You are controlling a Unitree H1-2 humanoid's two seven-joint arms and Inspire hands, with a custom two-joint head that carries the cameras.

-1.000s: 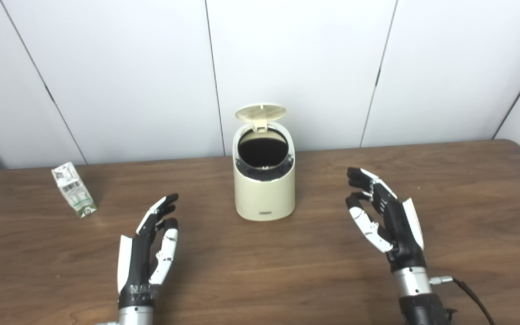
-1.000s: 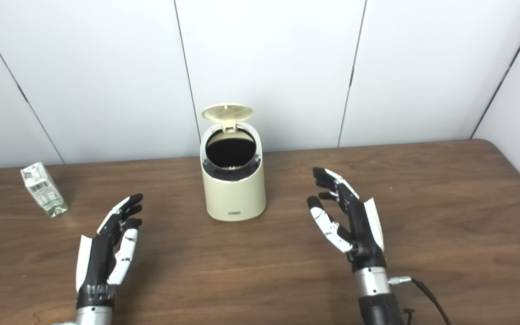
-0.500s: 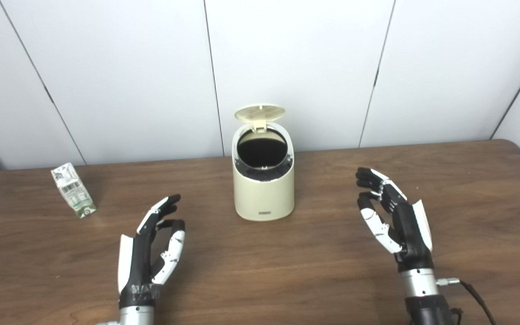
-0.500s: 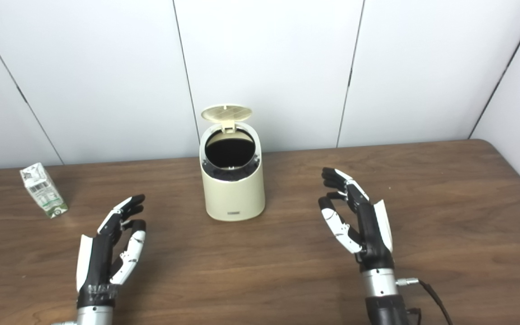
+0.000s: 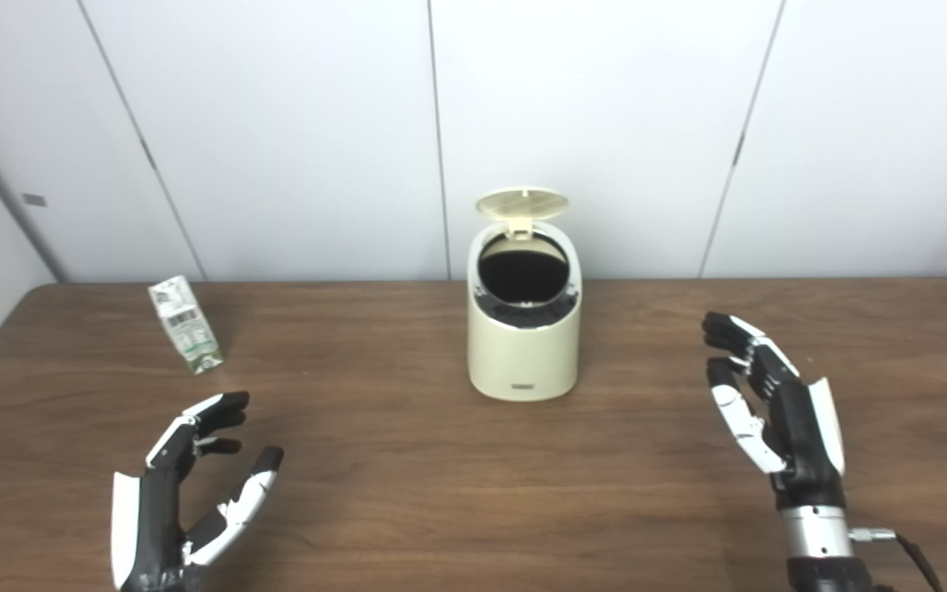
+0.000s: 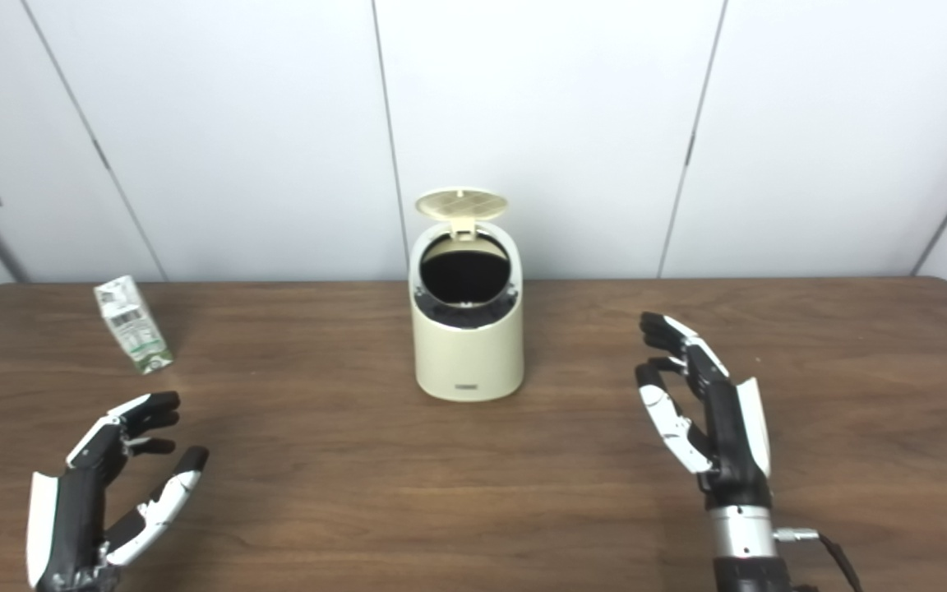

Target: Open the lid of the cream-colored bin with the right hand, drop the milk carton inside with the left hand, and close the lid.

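At table's far left, milk carton (image 5: 186,326) standing slightly tilted, well apart from cream-colored bin (image 5: 524,345) with lid (image 5: 522,204) raised; left hand (image 5: 180,485) empty, fingers spread, best approaches carton squarely at mid-body; right hand (image 5: 769,404) empty, open, clear of bin.

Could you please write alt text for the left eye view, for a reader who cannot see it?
A cream bin stands mid-table with its lid flipped up and its dark inside showing. A milk carton stands far left on the wooden table. The left hand and right hand hover open near the front, holding nothing.
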